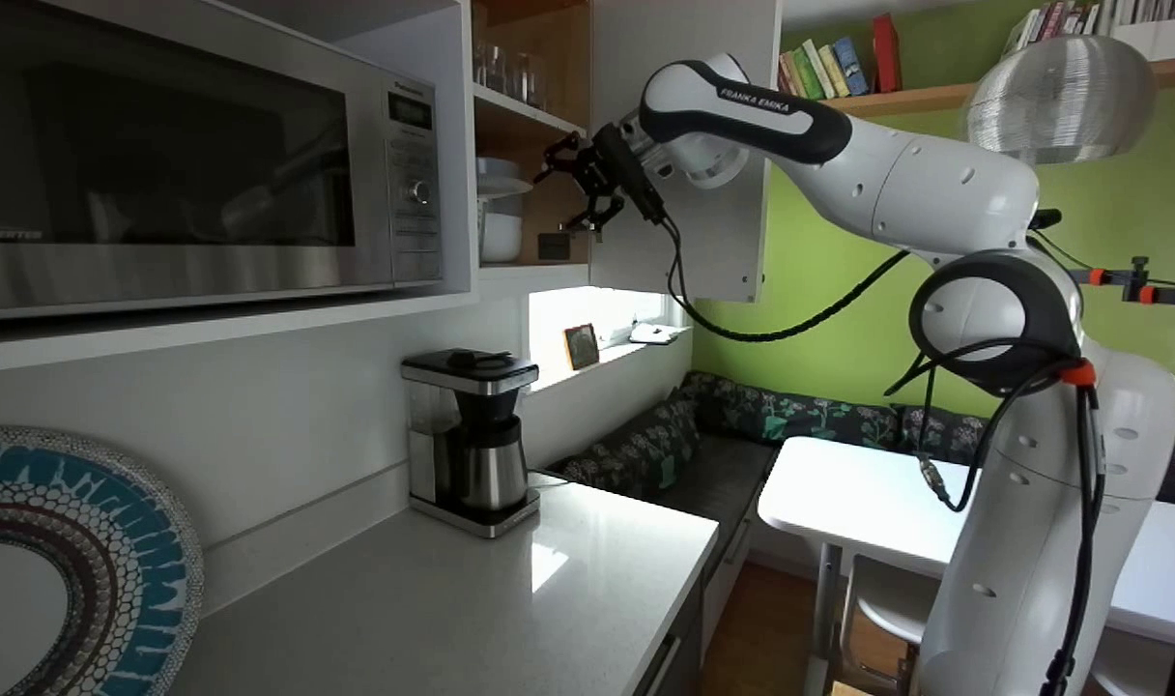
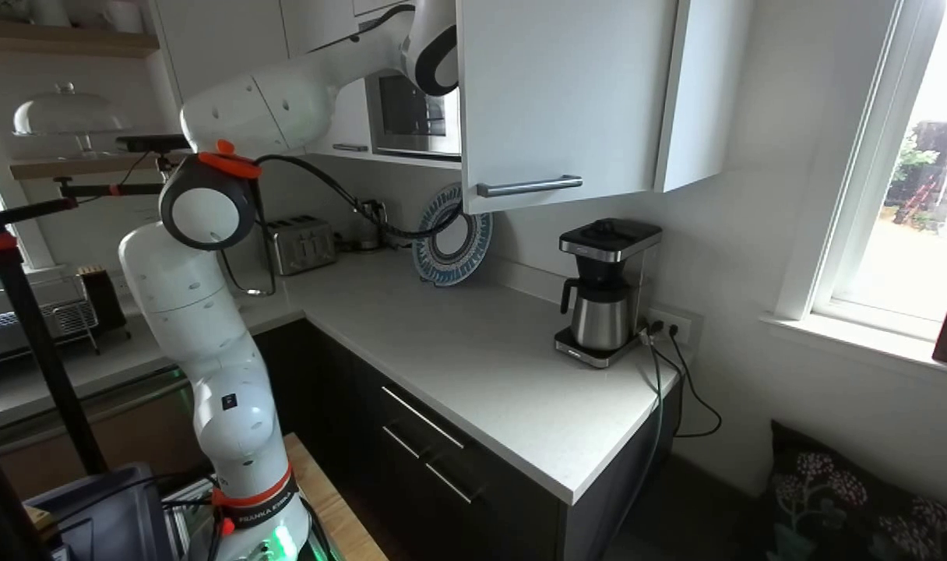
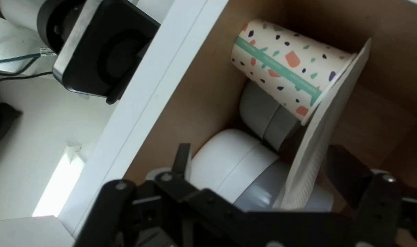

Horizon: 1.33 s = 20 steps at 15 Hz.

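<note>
Black gripper [image 1: 558, 201] stands open at the mouth of the wall cabinet [image 1: 530, 272], seen in an exterior view. In the wrist view its fingers [image 3: 182, 158] are spread wide. Between them, apparently deeper in, appear a white bowl [image 3: 224, 159], a grey-blue bowl [image 3: 263, 183] and a pale ridged plate [image 3: 318, 147] seen edge-on. Whether the fingers touch any of these I cannot tell. A terrazzo-patterned cup [image 3: 290, 65] with a green stripe has its wide rim against the plate. Behind sits a darker grey bowl [image 3: 263, 113]. The cabinet door hides the gripper in an exterior view.
The cabinet door [image 2: 567, 93], with a bar handle [image 2: 529, 185], hangs open beside the arm. Glasses [image 1: 510, 72] stand on the upper shelf. A microwave [image 1: 394, 193] adjoins the cabinet. Below, a coffee maker [image 1: 472, 435] stands on the counter [image 1: 433, 599].
</note>
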Tool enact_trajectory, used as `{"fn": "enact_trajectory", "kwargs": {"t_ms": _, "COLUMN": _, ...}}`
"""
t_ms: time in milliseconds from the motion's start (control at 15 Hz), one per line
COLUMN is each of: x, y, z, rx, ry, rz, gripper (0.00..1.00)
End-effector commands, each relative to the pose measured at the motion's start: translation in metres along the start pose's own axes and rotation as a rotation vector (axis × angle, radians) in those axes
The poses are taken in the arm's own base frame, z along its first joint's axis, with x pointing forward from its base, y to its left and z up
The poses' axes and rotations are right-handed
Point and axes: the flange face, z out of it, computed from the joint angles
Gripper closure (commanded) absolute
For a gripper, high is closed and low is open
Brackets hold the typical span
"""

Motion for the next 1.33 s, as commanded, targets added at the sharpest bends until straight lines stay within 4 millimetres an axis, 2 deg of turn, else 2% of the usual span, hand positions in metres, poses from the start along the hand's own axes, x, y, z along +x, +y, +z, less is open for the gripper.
{"fn": "enact_trajectory", "kwargs": {"t_ms": 0, "x": 0.006, "y": -0.01, "z": 0.018, "rx": 0.083, "ry": 0.019, "rz": 0.056, "gripper": 0.0}}
{"fn": "enact_trajectory", "kwargs": {"t_ms": 533, "x": 0.014, "y": -0.021, "z": 0.047, "rx": 0.186, "ry": 0.023, "rz": 0.158, "gripper": 0.0}}
{"fn": "enact_trajectory", "kwargs": {"t_ms": 600, "x": 0.015, "y": -0.023, "z": 0.048, "rx": 0.193, "ry": 0.023, "rz": 0.165, "gripper": 0.25}}
{"fn": "enact_trajectory", "kwargs": {"t_ms": 667, "x": 0.017, "y": -0.023, "z": 0.05, "rx": 0.197, "ry": 0.025, "rz": 0.171, "gripper": 0.26}}
{"fn": "enact_trajectory", "kwargs": {"t_ms": 733, "x": 0.018, "y": -0.024, "z": 0.05, "rx": 0.201, "ry": 0.027, "rz": 0.176, "gripper": 0.32}}
{"fn": "enact_trajectory", "kwargs": {"t_ms": 1000, "x": 0.023, "y": -0.025, "z": 0.045, "rx": 0.198, "ry": 0.034, "rz": 0.194, "gripper": 0.65}}
{"fn": "enact_trajectory", "kwargs": {"t_ms": 1267, "x": 0.024, "y": -0.029, "z": 0.032, "rx": 0.204, "ry": 0.041, "rz": 0.229, "gripper": 0.96}}
